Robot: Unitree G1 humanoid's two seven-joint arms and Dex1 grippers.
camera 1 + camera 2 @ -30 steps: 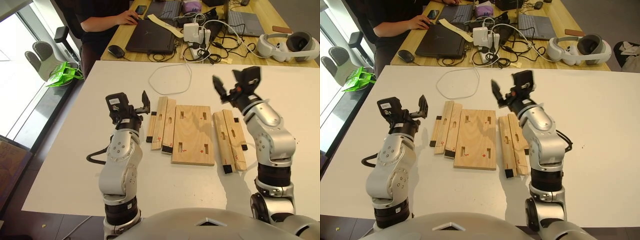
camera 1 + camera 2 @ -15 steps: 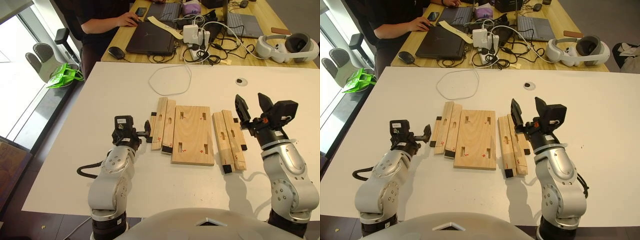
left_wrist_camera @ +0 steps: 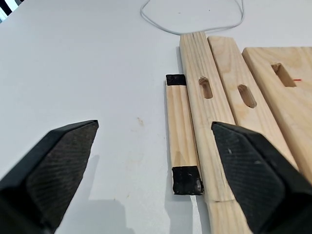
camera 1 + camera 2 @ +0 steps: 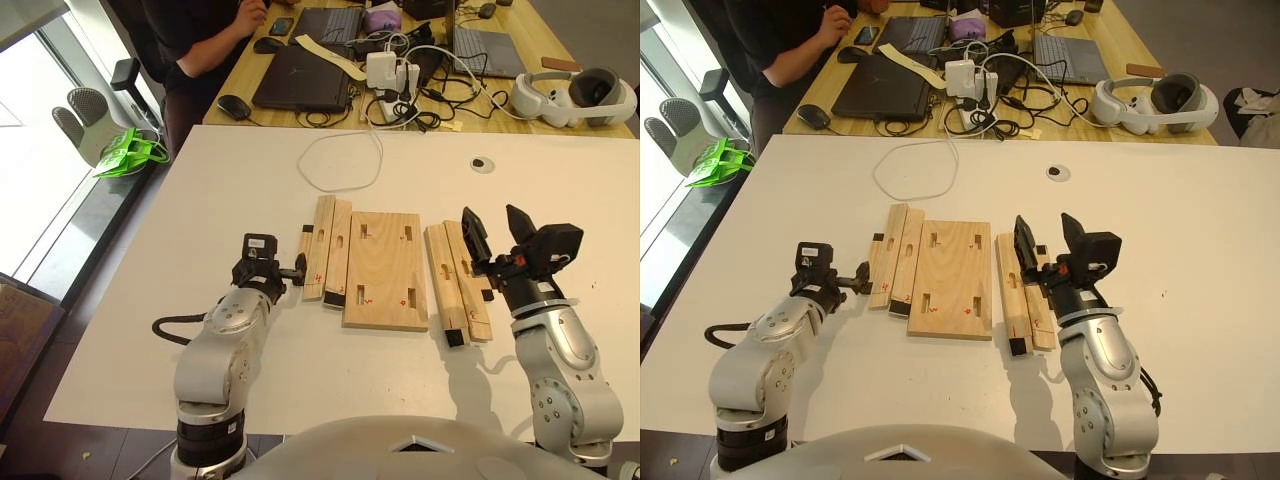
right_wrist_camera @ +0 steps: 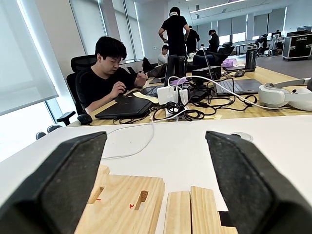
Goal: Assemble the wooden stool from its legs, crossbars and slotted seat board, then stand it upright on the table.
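Note:
The slotted seat board [image 4: 384, 268] lies flat mid-table. To its left lie two slotted planks [image 4: 329, 248] and a short crossbar with black ends [image 3: 181, 127]. Two more planks [image 4: 457, 278] lie to its right. My left gripper [image 3: 156, 161] is low over the table just left of the short crossbar, open, holding nothing. My right gripper [image 4: 495, 232] hovers above the right-hand planks, tilted up, its fingers [image 5: 63, 190] wide apart and empty.
A white cable loop [image 4: 340, 160] and a small round grommet [image 4: 483, 162] lie on the far part of the table. Behind stands a wooden desk with laptops, cables and a headset [image 4: 575, 95]. The table's left edge [image 4: 130, 270] is near my left arm.
Both grippers have drawn back toward me and dropped lower. The left one now sits beside the short crossbar; the right one has come back from the planks' far end to over them.

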